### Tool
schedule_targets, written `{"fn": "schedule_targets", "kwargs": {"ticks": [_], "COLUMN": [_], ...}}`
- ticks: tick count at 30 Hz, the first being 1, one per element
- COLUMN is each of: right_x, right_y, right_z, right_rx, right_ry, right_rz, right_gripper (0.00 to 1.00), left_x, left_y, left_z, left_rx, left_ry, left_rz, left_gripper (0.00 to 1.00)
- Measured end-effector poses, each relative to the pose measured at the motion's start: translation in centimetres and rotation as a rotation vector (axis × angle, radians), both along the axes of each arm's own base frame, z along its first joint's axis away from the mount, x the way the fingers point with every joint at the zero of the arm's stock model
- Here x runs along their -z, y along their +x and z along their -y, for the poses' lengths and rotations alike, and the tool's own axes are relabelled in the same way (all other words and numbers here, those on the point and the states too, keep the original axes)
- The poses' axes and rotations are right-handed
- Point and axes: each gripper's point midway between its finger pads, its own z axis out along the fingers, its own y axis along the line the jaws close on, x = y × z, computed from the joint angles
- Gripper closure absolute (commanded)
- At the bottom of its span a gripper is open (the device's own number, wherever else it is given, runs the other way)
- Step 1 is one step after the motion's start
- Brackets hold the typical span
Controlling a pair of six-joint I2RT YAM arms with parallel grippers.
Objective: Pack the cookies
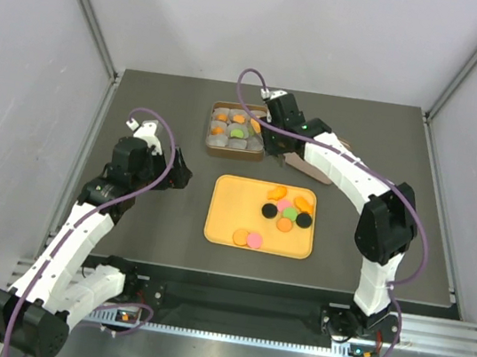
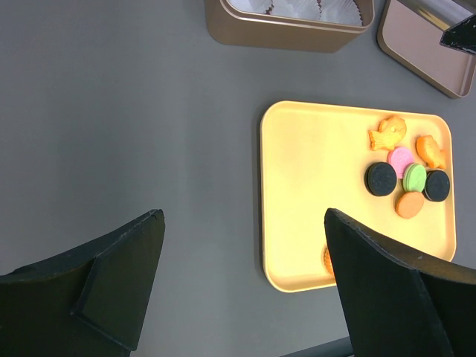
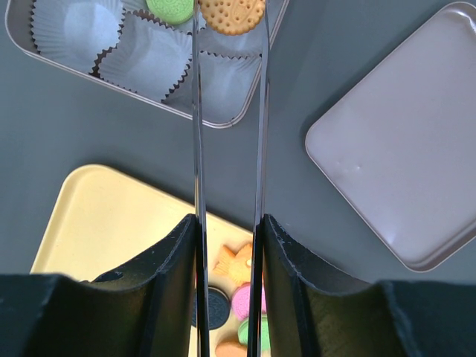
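Note:
A round orange cookie (image 3: 231, 15) is pinched between the long thin blades of my right gripper (image 3: 228, 44), which is shut on it above the brown tin (image 3: 223, 123) of white paper cups. A green cookie (image 3: 172, 7) lies in a cup beside it. In the top view the right gripper (image 1: 259, 128) hangs at the tin's (image 1: 211, 129) right end, and several cups hold orange and green cookies. More cookies (image 1: 286, 211) lie on the yellow tray (image 1: 235, 200). My left gripper (image 2: 245, 253) stands open and empty over bare table left of the tray (image 2: 320, 186).
The tin's lid (image 1: 299, 162) lies upside down on the table right of the tin, under the right arm, and shows as the brown lid (image 3: 401, 149) in the right wrist view. Grey walls close in the dark table on three sides.

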Motion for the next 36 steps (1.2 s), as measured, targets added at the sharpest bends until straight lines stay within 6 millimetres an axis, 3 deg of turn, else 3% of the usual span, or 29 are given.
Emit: {"fn": "schedule_targets", "kwargs": {"ticks": [36], "right_x": [0.8], "right_y": [0.4], "right_z": [0.4], "right_rx": [0.019], "right_ry": [-0.033], "right_rz": [-0.005], "right_gripper": [0.62], "left_x": [0.2], "left_y": [0.0], "left_z": [0.0], "left_rx": [0.0], "left_ry": [0.001], "left_rz": [-0.007], "left_gripper": [0.07]}}
